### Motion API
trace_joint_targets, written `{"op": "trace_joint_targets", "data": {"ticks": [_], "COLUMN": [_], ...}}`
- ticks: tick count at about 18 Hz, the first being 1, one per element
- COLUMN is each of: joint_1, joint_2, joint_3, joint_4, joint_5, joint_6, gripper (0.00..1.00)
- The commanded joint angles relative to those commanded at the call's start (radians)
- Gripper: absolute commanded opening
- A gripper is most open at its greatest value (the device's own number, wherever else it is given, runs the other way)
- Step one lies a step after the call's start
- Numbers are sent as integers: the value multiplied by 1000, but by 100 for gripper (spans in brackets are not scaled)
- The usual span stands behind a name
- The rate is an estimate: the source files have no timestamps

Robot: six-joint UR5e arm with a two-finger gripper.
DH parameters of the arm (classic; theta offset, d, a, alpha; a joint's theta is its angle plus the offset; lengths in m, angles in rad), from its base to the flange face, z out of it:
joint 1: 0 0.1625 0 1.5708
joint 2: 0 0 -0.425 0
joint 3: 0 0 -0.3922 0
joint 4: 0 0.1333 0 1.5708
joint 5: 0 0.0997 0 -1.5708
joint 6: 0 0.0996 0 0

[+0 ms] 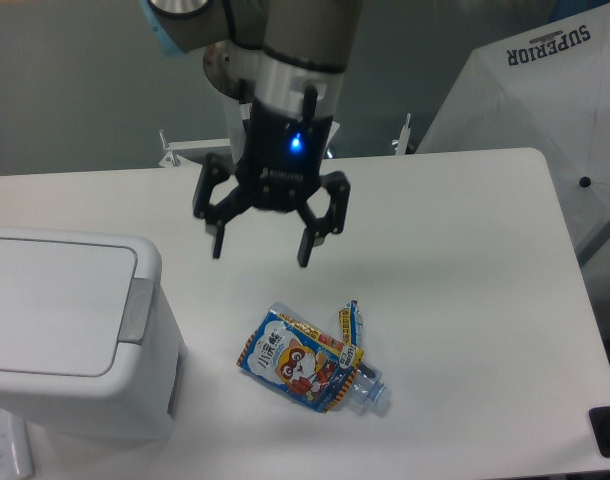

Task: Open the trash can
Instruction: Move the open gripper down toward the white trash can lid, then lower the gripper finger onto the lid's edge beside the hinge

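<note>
1. Currently we see the gripper [261, 250] hanging empty, fingers spread, above the table [465, 260].
2. At its eight o'clock sits the trash can [75, 340], lid shut.
3. We judge it rigid and slick: press its grey push bar [137, 310].
</note>
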Motion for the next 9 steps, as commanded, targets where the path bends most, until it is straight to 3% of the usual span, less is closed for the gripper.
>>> {"op": "trace_joint_targets", "data": {"ticks": [4,9], "joint_1": [-40,-68], "joint_2": [-34,-55], "joint_3": [-14,-25], "joint_4": [69,77], "joint_5": [3,5], "joint_6": [-100,-100], "gripper": [100,100]}}
